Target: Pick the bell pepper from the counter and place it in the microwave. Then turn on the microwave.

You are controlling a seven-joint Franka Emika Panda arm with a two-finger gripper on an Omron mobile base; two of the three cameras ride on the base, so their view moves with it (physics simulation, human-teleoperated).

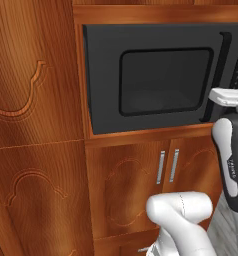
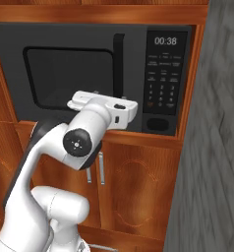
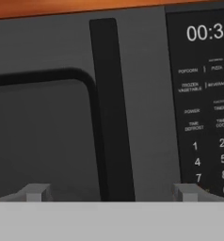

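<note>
**Facing a shut microwave, nothing in my claw**

Starting at the left of the hand view, I see the dark window of the microwave, then the vertical black bar handle standing right between my two fingertips, then the keypad with its clock reading 00:38 at the far right. My claw is spread wide apart, one tip to each side of the handle, gripping nothing and not yet touching the bar as far as I can tell.

From the left base camera, the door sits flush in the wooden cabinetry, and my hand hangs just in front of the handle's lower end. From the right base camera, my wrist covers the lower part of the handle, with two cabinet door pulls below.

The bell pepper is nowhere in front of me; I cannot say where it lies. The door looks closed, so I judge that opening it comes first. Fetching the pepper, placing it inside, shutting the door and starting the microwave all seem left to do.
</note>
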